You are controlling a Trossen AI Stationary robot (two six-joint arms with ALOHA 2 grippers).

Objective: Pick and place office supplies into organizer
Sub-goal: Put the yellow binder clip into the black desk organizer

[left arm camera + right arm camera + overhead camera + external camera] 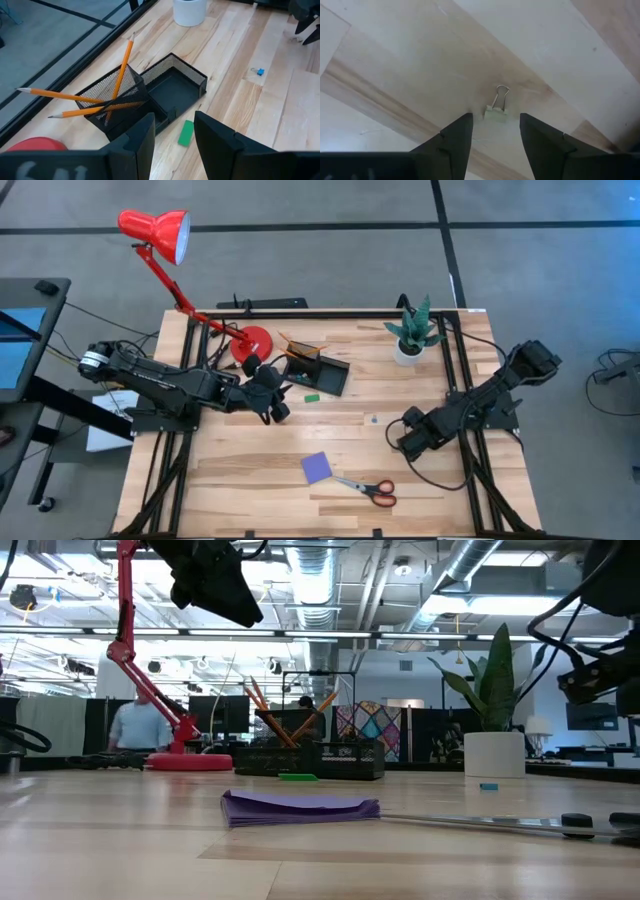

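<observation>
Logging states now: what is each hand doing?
Left hand: open, empty, above the eraser.
Right hand: open, empty, around a binder clip.

The wooden table (pixel 250 470) is occupied by organizer (pixel 318 370), green eraser (pixel 312 395), purple notepad (pixel 318 468), scissors (pixel 366 488), binder clip (pixel 496 111), lamp base (pixel 252 340) and potted plant (pixel 412 332).

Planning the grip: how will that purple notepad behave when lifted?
The purple notepad lies very flat on the table, so getting under its edge is likely hard. Its thin stacked sheets probably flex or fan. It looks light, so a nudge may slide it.
</observation>
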